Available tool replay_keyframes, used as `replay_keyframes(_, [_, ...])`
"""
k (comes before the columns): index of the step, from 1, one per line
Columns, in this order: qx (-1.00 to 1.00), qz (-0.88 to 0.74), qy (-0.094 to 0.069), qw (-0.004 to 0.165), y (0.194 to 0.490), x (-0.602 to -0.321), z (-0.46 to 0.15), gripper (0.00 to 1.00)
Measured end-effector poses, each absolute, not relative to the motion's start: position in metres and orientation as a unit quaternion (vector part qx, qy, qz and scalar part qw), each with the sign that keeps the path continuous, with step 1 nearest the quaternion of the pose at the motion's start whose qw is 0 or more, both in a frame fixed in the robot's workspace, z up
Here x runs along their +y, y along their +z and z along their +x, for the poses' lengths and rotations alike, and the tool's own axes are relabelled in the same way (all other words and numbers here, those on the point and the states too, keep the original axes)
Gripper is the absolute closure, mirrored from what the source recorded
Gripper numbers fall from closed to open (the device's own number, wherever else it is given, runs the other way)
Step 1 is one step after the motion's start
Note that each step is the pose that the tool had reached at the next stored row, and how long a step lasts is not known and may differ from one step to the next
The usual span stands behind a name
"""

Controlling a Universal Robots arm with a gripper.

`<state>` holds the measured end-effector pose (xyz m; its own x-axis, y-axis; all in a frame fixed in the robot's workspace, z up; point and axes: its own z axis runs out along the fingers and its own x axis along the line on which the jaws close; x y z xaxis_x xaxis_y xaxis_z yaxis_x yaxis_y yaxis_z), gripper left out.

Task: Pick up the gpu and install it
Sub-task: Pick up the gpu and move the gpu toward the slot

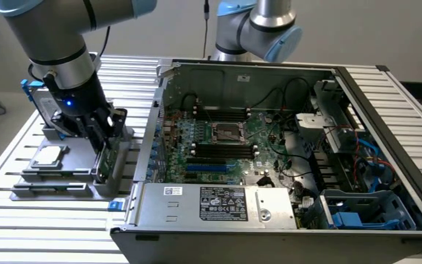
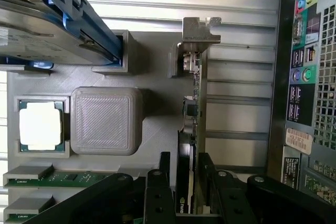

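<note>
- Currently gripper (image 2: 184,161) sits over the gpu (image 2: 192,90), fingers (image 2: 157,187) straddling the card, narrowly open, slim gap on the cooler side.
- gpu stands on edge in the grey fixture tray (image 2: 152,66), silver bracket at the far end.
- Exterior view: tray at 9 o'clock of the open PC case (image 1: 160,115); CPU chip (image 1: 50,155) at 9 o'clock of the gpu.

One grey tray (image 2: 152,66) carries one gpu (image 2: 190,124), one hard drive (image 2: 42,30), one square chip (image 2: 41,126), two memory sticks (image 2: 52,178) and one blank raised block (image 2: 106,120). There is one open computer case (image 1: 357,93), with one motherboard (image 1: 226,143) and one power supply (image 1: 222,203) inside it. Two robot arms (image 1: 50,33) show in the exterior view, and one gripper (image 1: 105,146), on the arm at the exterior view's left.
</note>
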<state>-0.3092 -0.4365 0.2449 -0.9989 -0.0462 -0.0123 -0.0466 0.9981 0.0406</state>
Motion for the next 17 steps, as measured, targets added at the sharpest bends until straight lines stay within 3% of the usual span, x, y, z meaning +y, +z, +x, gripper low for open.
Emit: replay_keyframes(17, [1.000,-0.023,0.020,0.006,0.2422,-0.4371,-0.3074,0.67])
